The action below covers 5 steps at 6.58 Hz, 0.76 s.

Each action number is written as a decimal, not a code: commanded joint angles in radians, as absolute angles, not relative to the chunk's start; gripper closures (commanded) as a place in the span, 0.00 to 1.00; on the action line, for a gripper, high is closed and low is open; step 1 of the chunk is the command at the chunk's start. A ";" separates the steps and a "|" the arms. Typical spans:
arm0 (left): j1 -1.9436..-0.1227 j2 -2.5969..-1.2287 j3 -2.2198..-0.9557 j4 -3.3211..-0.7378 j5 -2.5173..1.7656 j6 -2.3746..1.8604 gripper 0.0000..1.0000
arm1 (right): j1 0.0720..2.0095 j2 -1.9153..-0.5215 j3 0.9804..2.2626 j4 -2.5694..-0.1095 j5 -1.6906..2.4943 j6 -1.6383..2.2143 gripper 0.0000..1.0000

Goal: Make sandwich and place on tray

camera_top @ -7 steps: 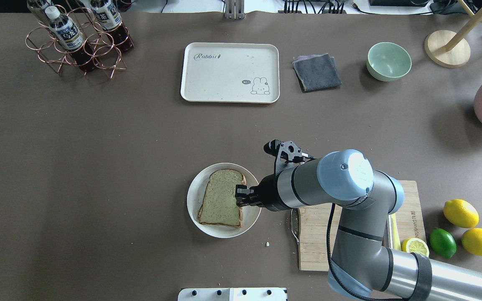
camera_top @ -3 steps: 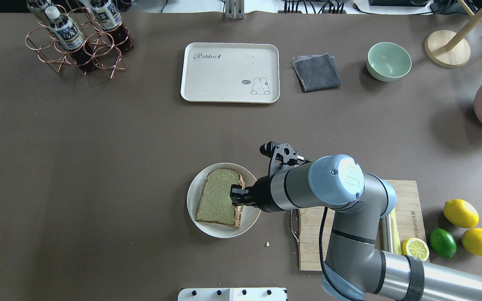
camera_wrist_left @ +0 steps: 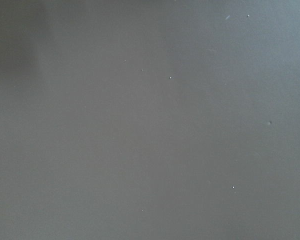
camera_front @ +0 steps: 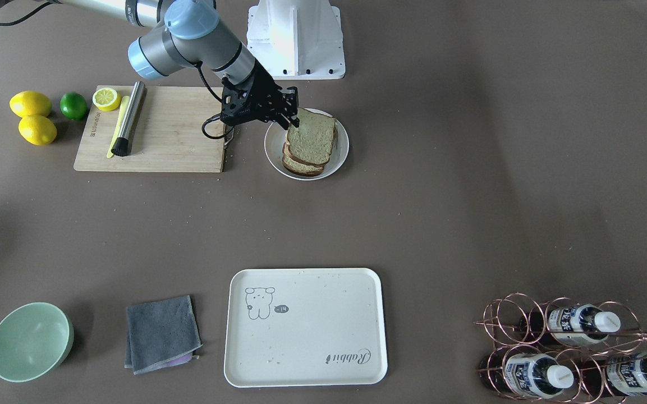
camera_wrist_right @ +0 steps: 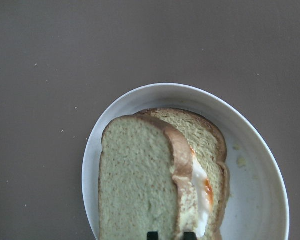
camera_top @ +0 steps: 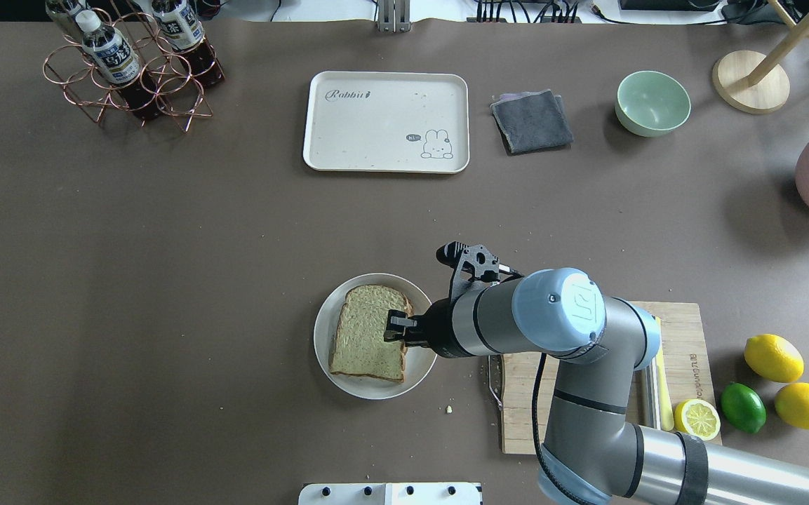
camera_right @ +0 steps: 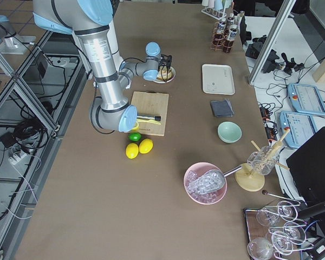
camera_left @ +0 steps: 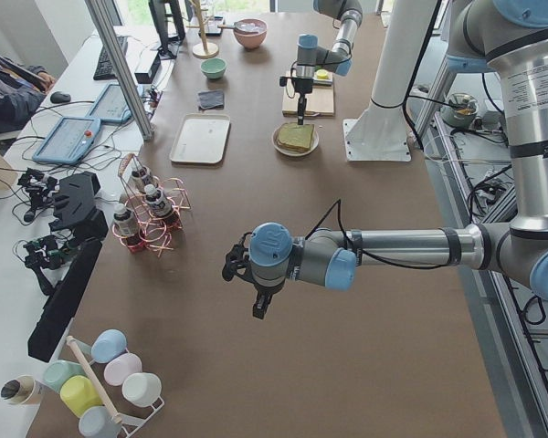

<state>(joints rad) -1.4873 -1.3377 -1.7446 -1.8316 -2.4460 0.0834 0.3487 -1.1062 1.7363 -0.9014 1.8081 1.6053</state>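
The sandwich (camera_top: 365, 342) lies on a round white plate (camera_top: 325, 330) near the table's front edge. My right gripper (camera_top: 396, 328) is opening at the right crust edge of the top bread slice (camera_wrist_right: 135, 185), which sits tilted over the lower slice (camera_wrist_right: 207, 142). White egg with orange yolk (camera_wrist_right: 199, 180) shows between them. The gripper also shows in the front-facing view (camera_front: 291, 115). The cream tray (camera_top: 385, 120) sits at the far side, with nothing on it. My left gripper (camera_left: 260, 306) hangs over bare table far to the left; I cannot tell whether it is open or shut.
A wooden cutting board (camera_top: 685, 337) with a knife and a lemon half lies under my right arm. Lemons and a lime (camera_top: 743, 407) lie to its right. A grey cloth (camera_top: 532, 120) and green bowl (camera_top: 652, 103) sit right of the tray, a bottle rack (camera_top: 130, 63) left.
My right gripper has shifted slightly left over the plate with the top slice, which now covers more of the lower slice. The elbow has swung left too.
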 commanded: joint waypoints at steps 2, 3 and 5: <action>-1.352 -1.379 -1.785 -1.995 -2.505 -0.445 0.03 | 0.388 -1.135 1.781 -0.913 1.788 1.606 0.01; -1.219 -1.402 -1.820 -2.155 -2.496 -0.746 0.03 | 0.420 -1.173 1.819 -0.931 1.810 1.605 0.01; -1.021 -1.524 -1.851 -2.287 -2.427 -1.109 0.03 | 0.591 -1.177 1.882 -1.139 1.992 1.553 0.01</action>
